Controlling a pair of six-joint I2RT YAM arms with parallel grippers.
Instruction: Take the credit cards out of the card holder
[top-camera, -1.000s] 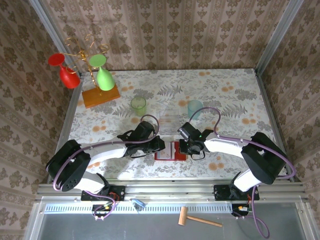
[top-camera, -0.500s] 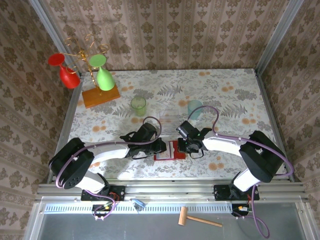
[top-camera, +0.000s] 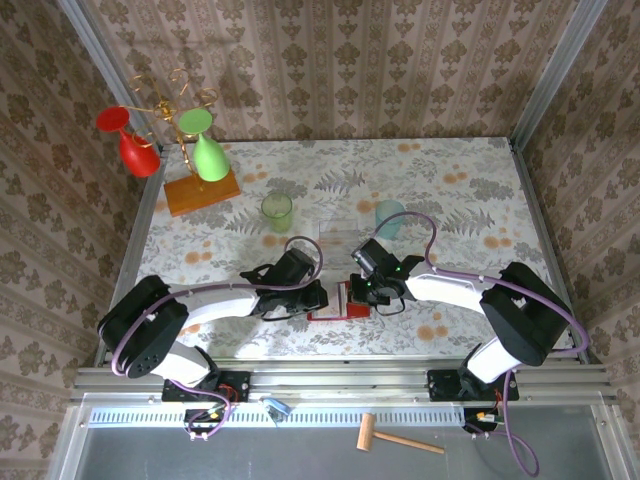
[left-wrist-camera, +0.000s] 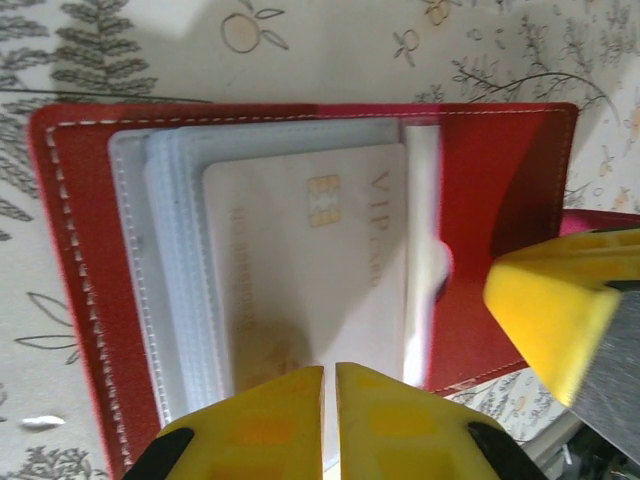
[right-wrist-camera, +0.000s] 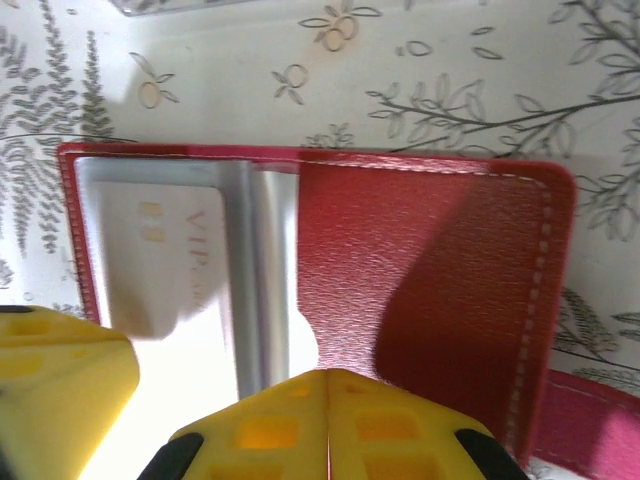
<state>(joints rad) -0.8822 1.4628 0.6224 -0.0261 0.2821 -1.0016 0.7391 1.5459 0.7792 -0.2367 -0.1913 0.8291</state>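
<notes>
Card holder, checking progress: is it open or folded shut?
Open: the card holder lies spread flat, its pale card showing inside.

Pale card (left-wrist-camera: 300, 280) in the red holder (left-wrist-camera: 70, 250): "VIP" in gold beside the chip, lettering turned sideways. A smaller word next to it is too blurred to read. A faint embossed row along the card is unreadable. Right wrist view: same "VIP" on the card (right-wrist-camera: 150, 250).

Bright light, soft shadows, blurred fingers (left-wrist-camera: 250, 425)
</notes>
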